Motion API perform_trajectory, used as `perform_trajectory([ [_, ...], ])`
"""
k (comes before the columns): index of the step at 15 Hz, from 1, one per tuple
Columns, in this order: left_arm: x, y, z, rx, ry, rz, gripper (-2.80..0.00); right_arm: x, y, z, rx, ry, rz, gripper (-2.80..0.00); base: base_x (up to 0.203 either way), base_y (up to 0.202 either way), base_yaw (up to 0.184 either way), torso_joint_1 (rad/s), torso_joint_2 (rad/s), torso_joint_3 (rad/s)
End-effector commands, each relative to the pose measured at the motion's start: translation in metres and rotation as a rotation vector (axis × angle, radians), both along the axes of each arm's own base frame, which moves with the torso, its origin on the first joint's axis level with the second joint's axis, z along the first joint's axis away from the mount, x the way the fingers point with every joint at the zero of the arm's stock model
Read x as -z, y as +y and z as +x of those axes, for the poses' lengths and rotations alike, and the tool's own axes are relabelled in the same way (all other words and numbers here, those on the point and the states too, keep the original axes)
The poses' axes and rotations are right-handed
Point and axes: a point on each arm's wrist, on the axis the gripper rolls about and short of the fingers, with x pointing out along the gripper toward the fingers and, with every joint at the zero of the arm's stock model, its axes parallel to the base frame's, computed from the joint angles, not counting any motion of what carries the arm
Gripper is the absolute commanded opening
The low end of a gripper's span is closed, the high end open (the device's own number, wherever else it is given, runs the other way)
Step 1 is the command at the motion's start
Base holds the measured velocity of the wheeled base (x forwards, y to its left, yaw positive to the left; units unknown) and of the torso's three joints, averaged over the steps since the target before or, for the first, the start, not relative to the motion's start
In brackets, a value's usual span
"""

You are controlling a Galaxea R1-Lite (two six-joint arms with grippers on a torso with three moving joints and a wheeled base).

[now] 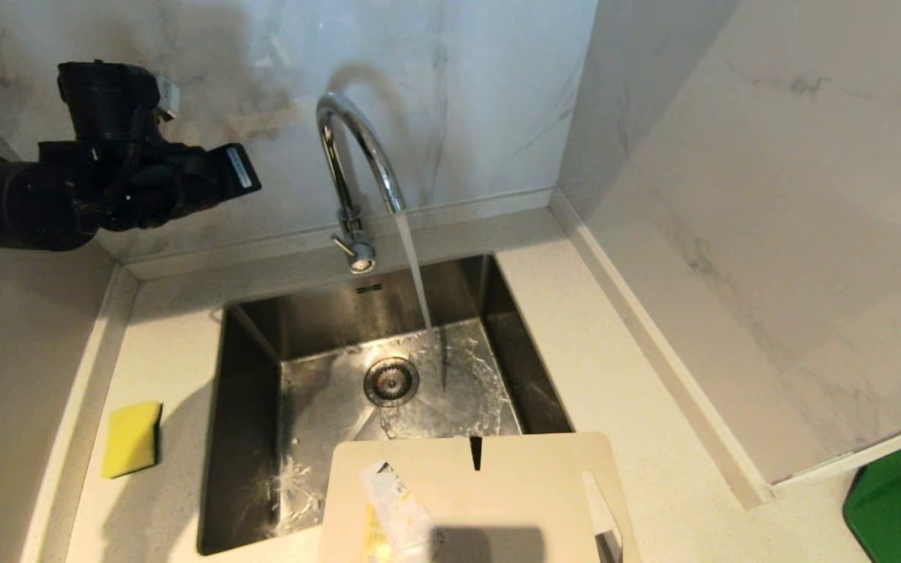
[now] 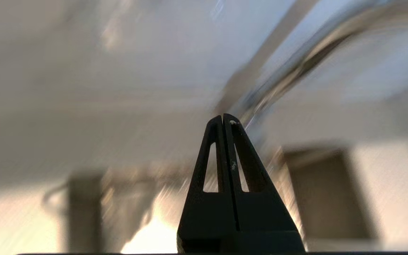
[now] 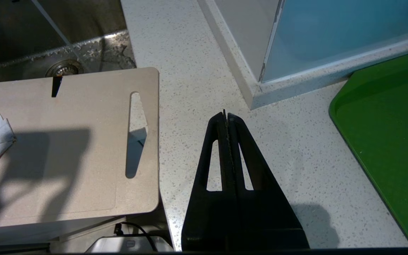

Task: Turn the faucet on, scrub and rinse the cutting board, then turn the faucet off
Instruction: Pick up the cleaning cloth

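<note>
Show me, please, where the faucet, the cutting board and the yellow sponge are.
faucet [image 1: 357, 148]: head view, on the arched chrome spout.
cutting board [image 1: 529, 493]: head view, on its bare beige face.
yellow sponge [image 1: 131, 438]: head view, middle of its yellow top.

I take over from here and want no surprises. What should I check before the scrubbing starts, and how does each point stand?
1. Water running: ok, a stream falls from the faucet into the sink.
2. Cutting board under the stream: not ok, it lies across the sink's near edge, short of the water.
3. Sponge in hand: not ok, it sits on the counter left of the sink.
4. Left gripper ready to grasp: not ok, shut and empty, raised left of the faucet.
5. Right gripper: shut, empty, above the counter beside the board.
</note>
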Motion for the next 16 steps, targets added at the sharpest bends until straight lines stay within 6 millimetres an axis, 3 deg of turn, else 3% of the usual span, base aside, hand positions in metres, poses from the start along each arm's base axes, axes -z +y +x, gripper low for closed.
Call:
perform_trajectory([
  [1,0.001,0.022,-0.032,-0.033,0.077,0.021,-2.8,0.0,0.0,0.0,0.0,0.001,0.0,-2.8,0.0,0.0,0.0,0.0,0.0,0.0],
  [6,0.066,0.072,-0.047,-0.079,0.408,0.066,-2.8,0.0,0.0,0.0,0.0,0.001,0.0,-2.8,0.0,0.0,0.0,0.0,0.0,0.0],
  [9,0.1,0.083,-0.042,-0.107,0.529,0.086,-2.8,0.0,0.0,0.0,0.0,-0.001,0.0,-2.8,0.0,0.0,0.0,0.0,0.0,0.0],
  [13,0.147,0.093,-0.056,-0.116,0.704,0.135,-2.8,0.0,0.0,0.0,0.0,0.0,0.0,-2.8,0.0,0.0,0.0,0.0,0.0,0.0],
  [15,0.156,0.104,-0.073,-0.14,0.758,0.12,-2.8,0.0,0.0,0.0,0.0,-0.001,0.0,-2.8,0.0,0.0,0.0,0.0,0.0,0.0],
  [16,0.151,0.107,-0.081,-0.144,0.759,0.113,-2.8,0.0,0.0,0.0,0.0,0.001,0.0,-2.8,0.0,0.0,0.0,0.0,0.0,0.0],
])
